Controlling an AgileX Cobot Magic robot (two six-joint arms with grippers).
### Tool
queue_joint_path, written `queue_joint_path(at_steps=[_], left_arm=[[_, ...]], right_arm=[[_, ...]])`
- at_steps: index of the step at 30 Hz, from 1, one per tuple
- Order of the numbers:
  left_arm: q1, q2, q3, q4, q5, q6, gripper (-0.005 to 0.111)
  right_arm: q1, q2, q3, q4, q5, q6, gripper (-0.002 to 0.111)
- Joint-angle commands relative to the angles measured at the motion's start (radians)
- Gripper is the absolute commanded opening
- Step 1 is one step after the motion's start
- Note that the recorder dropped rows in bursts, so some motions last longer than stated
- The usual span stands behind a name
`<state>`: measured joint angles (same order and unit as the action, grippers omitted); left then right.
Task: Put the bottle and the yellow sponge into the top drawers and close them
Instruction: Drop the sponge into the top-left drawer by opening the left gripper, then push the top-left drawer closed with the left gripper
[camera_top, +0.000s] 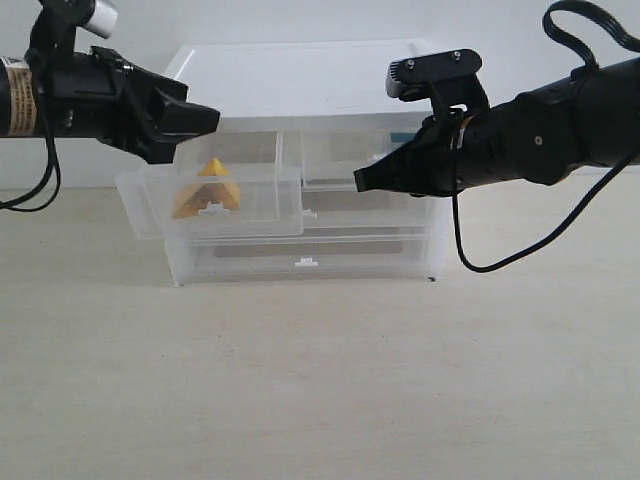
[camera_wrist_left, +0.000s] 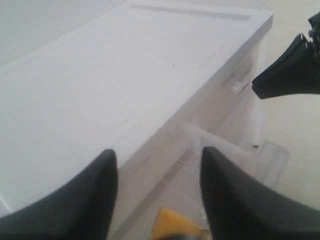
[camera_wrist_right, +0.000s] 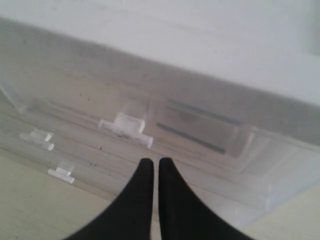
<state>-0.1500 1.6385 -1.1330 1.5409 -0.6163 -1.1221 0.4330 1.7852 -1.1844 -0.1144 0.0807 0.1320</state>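
Left gripper (camera_top: 195, 138): fingers apart, above open translucent plastic left top drawer (camera_top: 270, 205) | yellow-orange porous wedge sponge (camera_top: 207, 190): inside it, at gripper's 6 o'clock | white teal-banded cylindrical bottle (camera_wrist_right: 197, 127): in right top drawer (camera_top: 335, 160) | right gripper (camera_wrist_right: 151, 162): fingers together at white tab handle (camera_wrist_right: 125, 127) | judgement: push squarely and level until flush.

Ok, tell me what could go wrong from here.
1. The sponge stands peaked in the pulled-out left drawer; its tip may catch the frame of the unit when the drawer is pushed in.
2. The left gripper is open above that drawer, so a push could miss the front.
3. The shut right gripper at the right drawer may shove the unit backwards, since nothing visibly holds it.
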Motion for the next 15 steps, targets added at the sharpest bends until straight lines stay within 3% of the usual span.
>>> queue_joint_path(at_steps=[1, 3, 8, 9, 13, 15], left_arm=[[0.003, -0.088, 0.078, 0.017, -0.027, -0.087, 0.016], [0.003, -0.140, 0.164, -0.025, -0.050, -0.075, 0.004], [0.001, -0.276, 0.530, -0.389, -0.107, 0.305, 0.004], [0.001, -0.264, 0.549, -0.431, -0.114, 0.331, 0.004], [0.001, -0.082, 0.571, -0.829, -0.152, 0.680, 0.004], [0.001, 0.009, 0.543, -0.875, -0.237, 0.723, 0.004]], right_arm=[[-0.004, -0.008, -0.003, 0.000, 0.000, -0.011, 0.000], [-0.004, -0.008, -0.003, 0.000, 0.000, -0.011, 0.000], [-0.004, -0.008, -0.003, 0.000, 0.004, -0.009, 0.000], [-0.004, -0.008, -0.003, 0.000, 0.006, -0.009, 0.000], [-0.004, -0.008, -0.003, 0.000, 0.015, -0.011, 0.000], [-0.004, -0.008, -0.003, 0.000, 0.011, -0.010, 0.000]])
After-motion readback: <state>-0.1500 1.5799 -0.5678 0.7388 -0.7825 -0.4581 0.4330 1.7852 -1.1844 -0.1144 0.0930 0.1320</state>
